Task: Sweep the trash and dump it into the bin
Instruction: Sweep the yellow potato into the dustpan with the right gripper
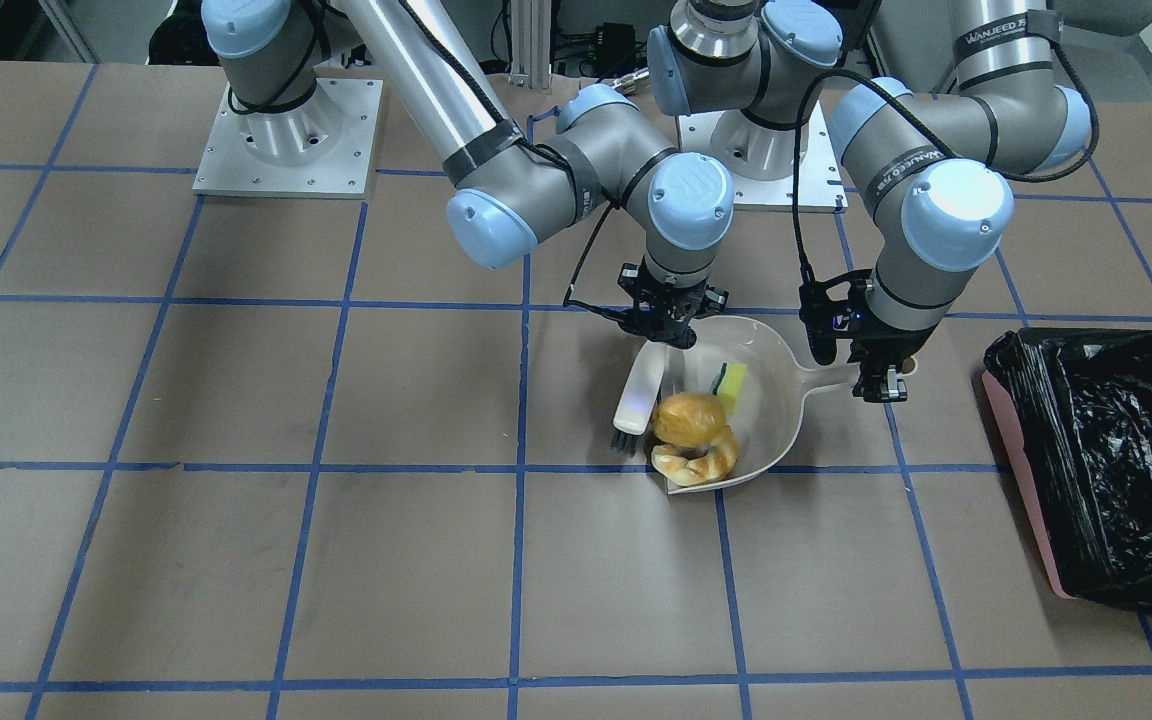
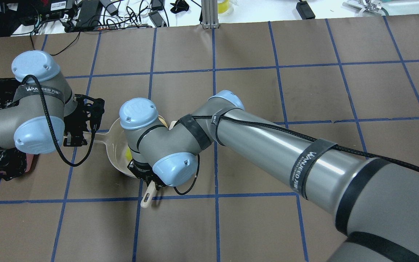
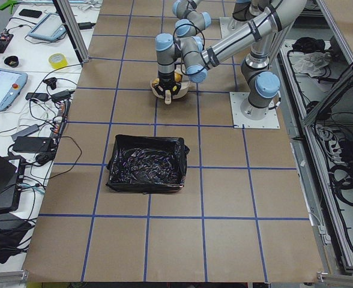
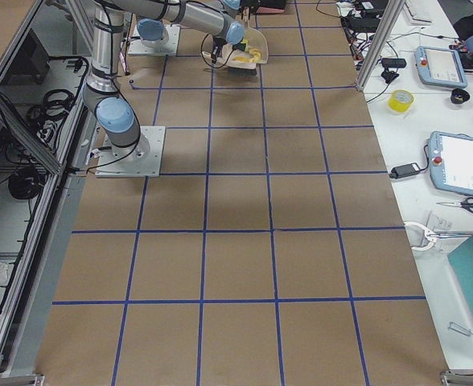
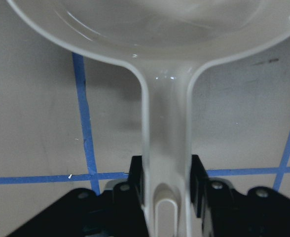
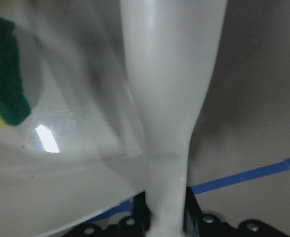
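The beige dustpan lies on the table and holds all the trash: a golden-brown potato-like piece, a croissant-like bread at its mouth, and a yellow-and-green sponge further in. My left gripper is shut on the dustpan's handle. My right gripper is shut on the beige brush, whose dark bristles rest beside the potato piece at the pan's edge. The pink bin with its black bag stands apart, on the left arm's side.
The brush's handle end sticks out toward the robot below the right wrist. The bin also shows in the exterior left view. Blue tape lines grid the brown table. Cables and devices lie beyond the table's far edge.
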{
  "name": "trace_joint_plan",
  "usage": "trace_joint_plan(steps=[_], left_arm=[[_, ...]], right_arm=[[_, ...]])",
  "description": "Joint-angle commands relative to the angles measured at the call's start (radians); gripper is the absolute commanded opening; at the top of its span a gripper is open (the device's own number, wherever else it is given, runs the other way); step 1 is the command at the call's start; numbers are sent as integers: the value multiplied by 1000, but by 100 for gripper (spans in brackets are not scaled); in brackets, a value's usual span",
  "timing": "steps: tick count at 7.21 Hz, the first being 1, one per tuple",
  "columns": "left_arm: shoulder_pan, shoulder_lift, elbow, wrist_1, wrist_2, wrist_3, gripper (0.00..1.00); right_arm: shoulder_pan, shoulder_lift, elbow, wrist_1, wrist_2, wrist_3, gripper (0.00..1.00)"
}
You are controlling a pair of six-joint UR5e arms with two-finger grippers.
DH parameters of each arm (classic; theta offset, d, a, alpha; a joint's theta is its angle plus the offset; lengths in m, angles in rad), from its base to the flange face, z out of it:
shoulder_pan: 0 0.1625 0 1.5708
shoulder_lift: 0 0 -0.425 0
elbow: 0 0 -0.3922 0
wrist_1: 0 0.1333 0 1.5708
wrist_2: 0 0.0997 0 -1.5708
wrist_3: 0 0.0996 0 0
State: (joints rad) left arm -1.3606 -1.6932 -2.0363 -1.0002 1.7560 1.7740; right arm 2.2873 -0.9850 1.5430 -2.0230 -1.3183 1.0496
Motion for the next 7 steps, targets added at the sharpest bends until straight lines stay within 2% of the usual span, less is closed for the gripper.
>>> trace_joint_plan(steps=[1, 4, 7], left_arm=[[0, 1, -1, -1, 0, -4, 0], [0, 1, 1, 0, -1, -4, 0], [14, 0, 7, 0, -10, 5, 0]], right_arm=[[20, 26, -75, 4, 16, 21, 0], [63, 23, -95, 12, 24, 62, 0], [52, -1, -86, 99, -21, 63, 0]])
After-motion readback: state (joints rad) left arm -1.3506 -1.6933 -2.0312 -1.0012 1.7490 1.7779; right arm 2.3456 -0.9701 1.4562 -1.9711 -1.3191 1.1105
